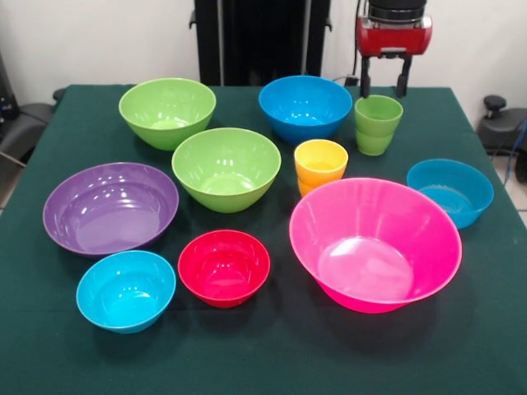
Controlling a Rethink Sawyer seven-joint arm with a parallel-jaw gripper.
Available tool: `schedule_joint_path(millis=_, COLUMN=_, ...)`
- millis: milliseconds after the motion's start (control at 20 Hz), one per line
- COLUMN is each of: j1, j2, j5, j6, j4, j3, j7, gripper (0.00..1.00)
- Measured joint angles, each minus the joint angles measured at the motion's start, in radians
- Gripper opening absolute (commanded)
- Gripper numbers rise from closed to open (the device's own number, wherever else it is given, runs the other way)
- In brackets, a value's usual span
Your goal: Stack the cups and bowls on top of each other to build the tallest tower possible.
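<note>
End effector [384, 85] fingers apart, hovering just behind light green cup [378, 124], blue bowl [305, 107] beside

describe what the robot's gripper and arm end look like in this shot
Only the arm's end shows, at the top edge of the front view: a glossy red housing with a black ribbed collar above it. Below hangs the gripper, with two straight black fingers set apart. A thin dark cable runs up beside the housing. No markings are readable.

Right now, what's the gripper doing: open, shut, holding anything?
Gripper: open and empty, fingers apart above the light green cup, not touching it.
</note>
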Motion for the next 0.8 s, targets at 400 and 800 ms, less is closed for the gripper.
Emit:
schedule_joint_path(millis=400, j1=-0.036, j2=-0.024, j5=0.000, j6=0.000, j4=0.000, j3=0.010, j7=0.000, gripper=1.00)
schedule_joint_path(millis=800, j1=-0.058, j2=-0.043, j5=0.000, j6=0.015, j4=0.000, j3=0.018, j7=0.000, gripper=1.00)
